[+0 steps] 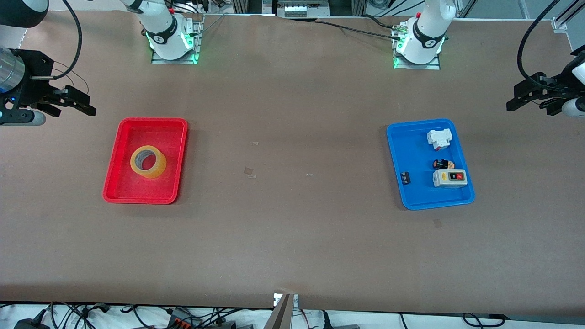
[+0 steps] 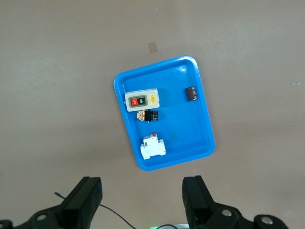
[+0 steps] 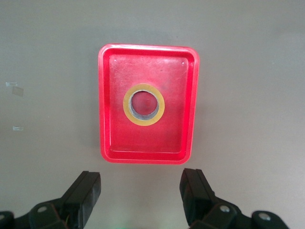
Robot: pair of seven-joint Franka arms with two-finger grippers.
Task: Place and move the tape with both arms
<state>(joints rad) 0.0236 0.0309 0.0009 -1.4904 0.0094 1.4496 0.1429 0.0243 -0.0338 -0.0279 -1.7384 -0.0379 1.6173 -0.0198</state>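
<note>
Tape: lying flat in the red tray, hole axis upright, opening facing up; no long axis, ring round as seen from above; near the tray's middle, apart from all four walls; translucent amber, grey inner core visible.
Red tray: on the brown table, toward the right arm's end; long side running from the robots' bases toward the front camera.
Right gripper: in the air off the red tray's outer corner on the base side, beyond the tray's rim; fingers spread wide, holding nothing; tape seen between them in the right wrist view.
Left gripper: in the air well away from the red tray, past the blue tray at the left arm's end; fingers spread wide, holding nothing.
Blue tray: well apart from the red tray; inside, a white block, a small black-and-orange part, a grey switch box and a small dark piece.
</note>
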